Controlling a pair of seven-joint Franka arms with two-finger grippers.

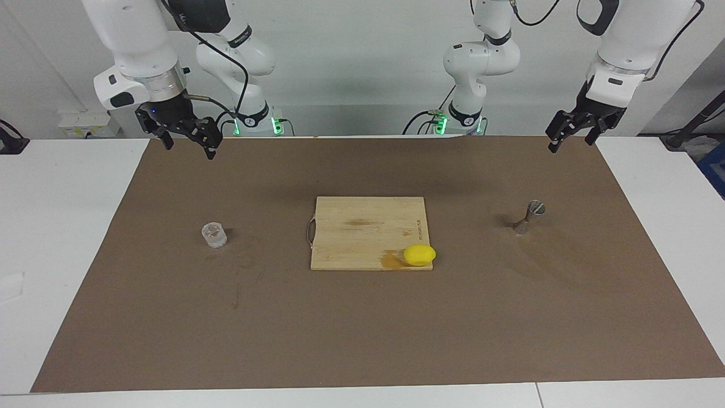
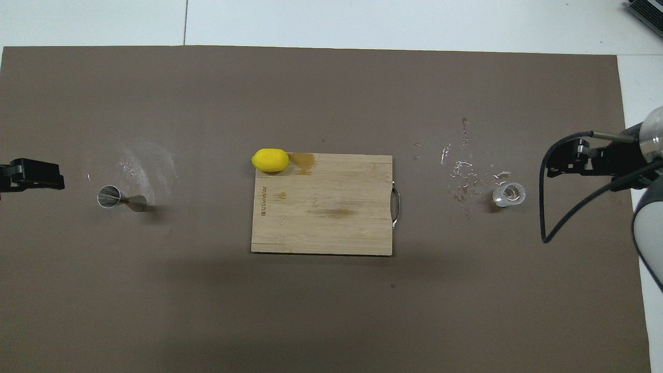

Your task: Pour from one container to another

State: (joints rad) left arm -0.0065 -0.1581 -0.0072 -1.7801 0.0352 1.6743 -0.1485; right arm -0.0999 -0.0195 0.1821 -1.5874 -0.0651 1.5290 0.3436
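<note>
Overhead, wet streaks show beside glass, mid-right | jigger mid-left, seemingly upright | facing: left gripper upper right, fingers apart | right gripper upper left, apart, both empty

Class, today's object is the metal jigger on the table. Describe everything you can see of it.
The jigger is a small silvery metal measure shaped like an hourglass: two cones joined at a narrow waist. It stands upright on the brown mat with one open cup facing up, toward the left arm's end of the table, apart from the cutting board. Whether there is anything inside cannot be made out. Nothing touches it except the mat; the left gripper hangs above the mat's edge, clear of it.
</note>
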